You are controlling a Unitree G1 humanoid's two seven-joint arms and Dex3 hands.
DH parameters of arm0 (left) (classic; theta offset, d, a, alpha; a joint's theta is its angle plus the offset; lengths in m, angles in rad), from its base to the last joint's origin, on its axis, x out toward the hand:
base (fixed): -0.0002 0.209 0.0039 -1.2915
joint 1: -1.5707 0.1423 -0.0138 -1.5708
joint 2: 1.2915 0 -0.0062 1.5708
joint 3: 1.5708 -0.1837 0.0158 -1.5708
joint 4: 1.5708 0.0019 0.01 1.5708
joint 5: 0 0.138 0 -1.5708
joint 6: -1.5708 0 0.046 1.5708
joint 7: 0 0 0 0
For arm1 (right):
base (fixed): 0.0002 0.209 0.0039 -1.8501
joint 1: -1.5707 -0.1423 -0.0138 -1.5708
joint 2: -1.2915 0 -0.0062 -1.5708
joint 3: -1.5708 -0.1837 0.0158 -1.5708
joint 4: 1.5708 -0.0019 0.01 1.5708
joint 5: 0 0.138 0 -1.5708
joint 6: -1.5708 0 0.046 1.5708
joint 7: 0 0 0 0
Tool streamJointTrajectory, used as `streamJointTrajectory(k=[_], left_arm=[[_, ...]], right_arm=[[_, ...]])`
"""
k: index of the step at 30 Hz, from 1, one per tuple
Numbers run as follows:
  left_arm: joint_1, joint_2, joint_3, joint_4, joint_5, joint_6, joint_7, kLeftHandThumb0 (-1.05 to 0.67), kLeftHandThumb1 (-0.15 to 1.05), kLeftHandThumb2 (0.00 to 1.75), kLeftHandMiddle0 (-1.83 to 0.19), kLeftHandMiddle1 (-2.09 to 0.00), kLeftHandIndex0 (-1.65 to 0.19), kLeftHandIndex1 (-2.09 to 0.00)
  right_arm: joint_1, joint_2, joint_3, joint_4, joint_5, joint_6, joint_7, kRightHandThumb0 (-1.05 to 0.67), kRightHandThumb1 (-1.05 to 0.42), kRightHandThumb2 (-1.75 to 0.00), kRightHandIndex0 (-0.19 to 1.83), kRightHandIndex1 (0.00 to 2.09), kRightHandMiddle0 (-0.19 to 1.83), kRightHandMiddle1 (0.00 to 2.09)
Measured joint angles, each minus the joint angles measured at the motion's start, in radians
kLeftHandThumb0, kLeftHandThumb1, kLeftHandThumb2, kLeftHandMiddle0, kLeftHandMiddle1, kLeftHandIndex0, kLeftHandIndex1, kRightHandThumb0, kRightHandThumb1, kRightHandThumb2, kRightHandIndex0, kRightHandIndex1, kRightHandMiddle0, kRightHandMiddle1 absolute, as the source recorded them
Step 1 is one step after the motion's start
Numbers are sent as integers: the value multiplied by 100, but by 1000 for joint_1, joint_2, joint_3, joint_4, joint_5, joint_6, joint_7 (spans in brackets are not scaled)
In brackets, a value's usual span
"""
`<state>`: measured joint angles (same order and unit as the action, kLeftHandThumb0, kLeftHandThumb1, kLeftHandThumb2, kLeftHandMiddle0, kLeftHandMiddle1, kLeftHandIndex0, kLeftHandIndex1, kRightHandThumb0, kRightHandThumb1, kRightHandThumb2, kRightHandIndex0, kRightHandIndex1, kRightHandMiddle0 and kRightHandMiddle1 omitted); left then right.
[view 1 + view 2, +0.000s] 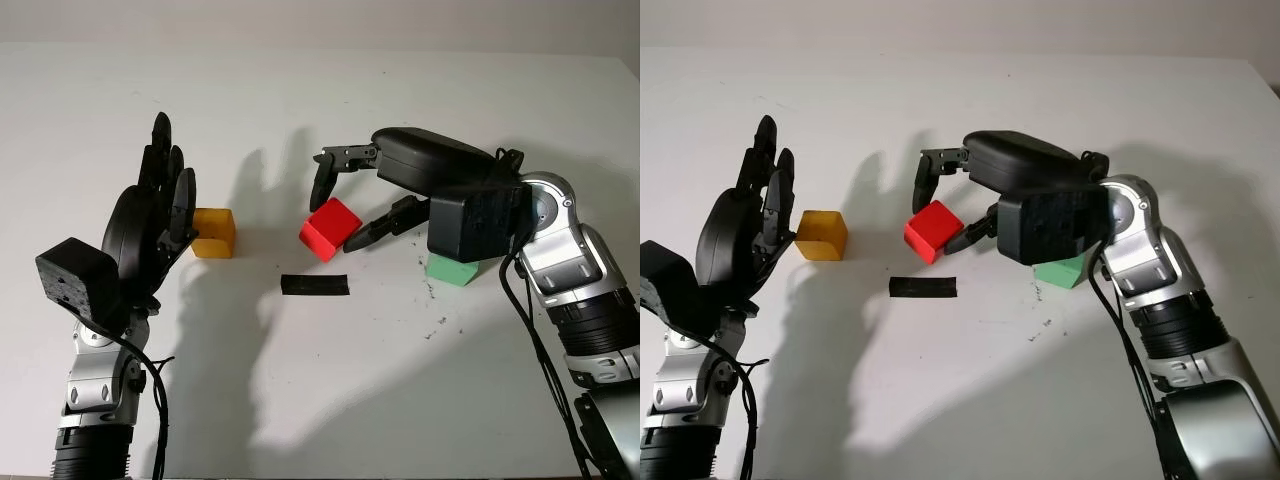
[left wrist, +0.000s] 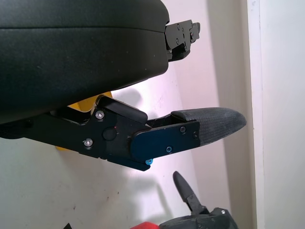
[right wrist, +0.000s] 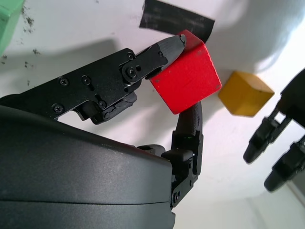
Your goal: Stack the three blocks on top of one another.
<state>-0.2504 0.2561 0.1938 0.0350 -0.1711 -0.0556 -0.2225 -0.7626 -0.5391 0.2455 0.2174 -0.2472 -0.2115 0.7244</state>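
Observation:
My right hand (image 1: 338,215) is shut on the red block (image 1: 329,229), pinching it between its fingers a little above the table, tilted; the same red block (image 3: 188,72) shows up close in the right wrist view. The yellow block (image 1: 214,232) sits on the table at the left, just beside the fingers of my open left hand (image 1: 165,195), which stands upright next to it. The green block (image 1: 450,268) lies on the table under my right hand's body, partly hidden.
A black strip of tape (image 1: 315,285) lies on the white table (image 1: 320,380) just below the red block. The table's far edge meets a wall at the back.

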Motion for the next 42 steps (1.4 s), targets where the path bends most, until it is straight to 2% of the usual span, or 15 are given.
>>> streamJointTrajectory(k=[6,14,21,42], left_arm=[[1,2,0,-3,3,0,5,-74,105,62,19,-1,19,0],[2,1,0,-20,2,10,8,-75,105,61,19,0,19,0],[7,0,-1,-28,6,13,13,-75,105,61,19,0,19,0],[17,-3,-2,-42,15,25,18,-75,105,61,19,0,19,0]], right_arm=[[-76,-1,39,156,28,-154,124,-48,-93,-5,22,0,45,143],[-184,-2,69,296,23,-279,221,-48,-96,-6,13,0,42,142],[-245,8,76,372,-4,-397,206,-48,-97,-6,11,2,42,143],[-275,79,114,470,-40,-509,150,-43,-99,-6,10,5,35,145]])
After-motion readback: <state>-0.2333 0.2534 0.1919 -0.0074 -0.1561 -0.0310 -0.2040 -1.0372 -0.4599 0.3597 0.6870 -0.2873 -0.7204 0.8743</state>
